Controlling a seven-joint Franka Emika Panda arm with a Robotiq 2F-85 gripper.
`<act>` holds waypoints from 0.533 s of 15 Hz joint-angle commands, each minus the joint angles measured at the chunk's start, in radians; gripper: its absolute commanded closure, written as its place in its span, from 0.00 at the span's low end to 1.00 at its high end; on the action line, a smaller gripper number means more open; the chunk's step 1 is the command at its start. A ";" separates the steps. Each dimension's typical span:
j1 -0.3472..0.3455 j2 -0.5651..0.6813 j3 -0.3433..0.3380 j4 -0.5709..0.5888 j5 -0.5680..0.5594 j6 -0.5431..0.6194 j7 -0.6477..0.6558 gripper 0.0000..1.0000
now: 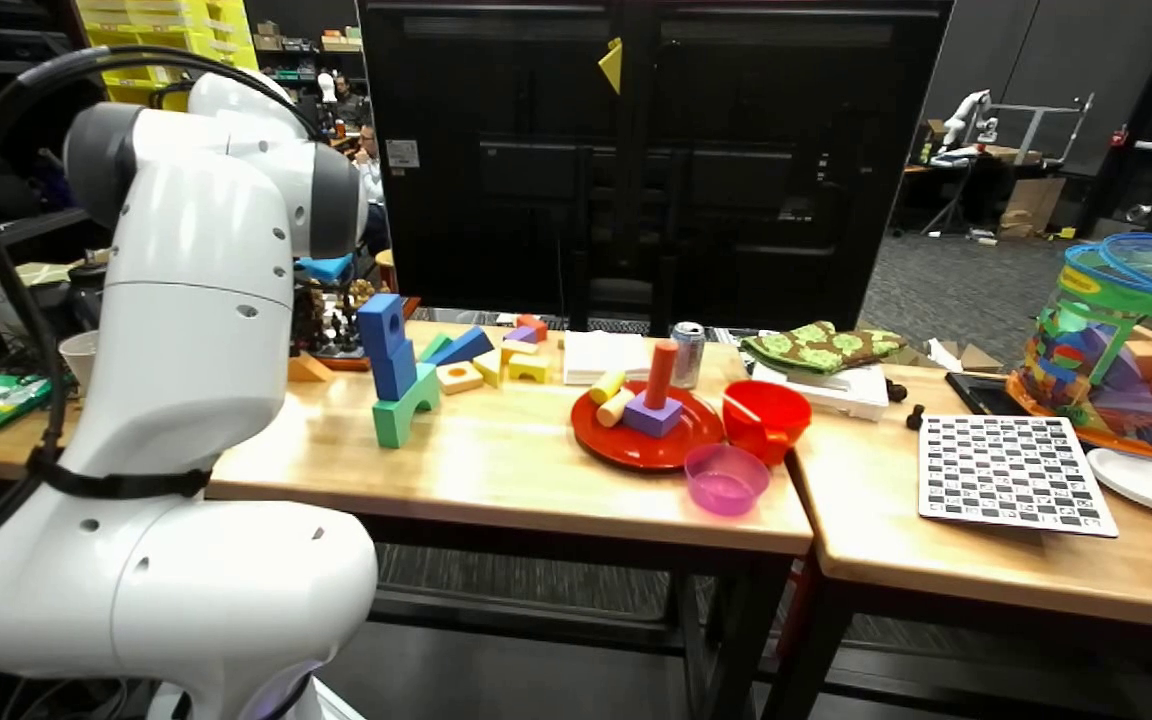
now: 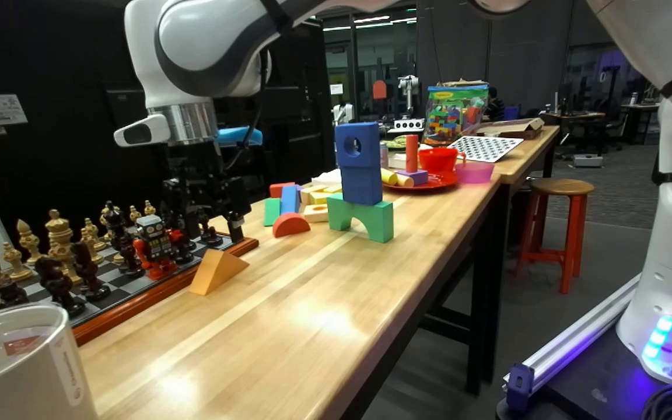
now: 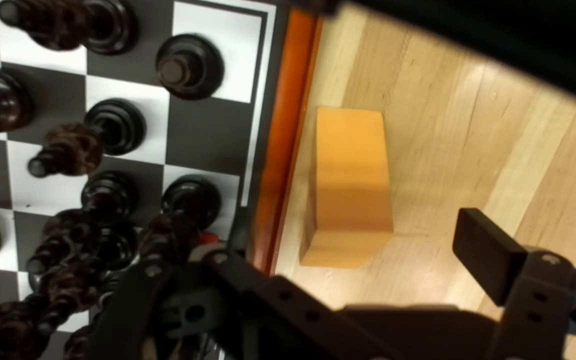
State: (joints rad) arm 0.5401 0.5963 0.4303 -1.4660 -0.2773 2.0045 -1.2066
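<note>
A robot gripper [image 3: 350, 245] hangs over the edge of a chessboard [image 3: 207, 134], jaws wide apart and holding nothing; an orange wedge [image 3: 353, 175] lies on the wooden table [image 2: 289, 326] just beside the board's reddish frame [image 3: 287, 135], seen between the two fingers [image 3: 488, 255] in the wrist view and visible in both exterior views; dark chess pieces [image 3: 190, 67] and a red-limbed toy robot [image 2: 157, 245] stand near the finger over the board, though whether they touch it cannot be told; farther along the table, blue blocks [image 2: 360, 178] rise stacked on a green arch [image 2: 371, 211]; the step in hand appears to be alignment with the wedge, which looks untouched; a grip on it would call for a careful descent, one finger finding room between the wedge and the frame, clear of the pieces.
</note>
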 commanded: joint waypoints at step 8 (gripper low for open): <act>-0.025 -0.052 0.017 -0.125 0.060 0.149 -0.011 0.00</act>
State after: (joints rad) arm 0.5359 0.5950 0.4388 -1.5103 -0.2424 2.0984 -1.2069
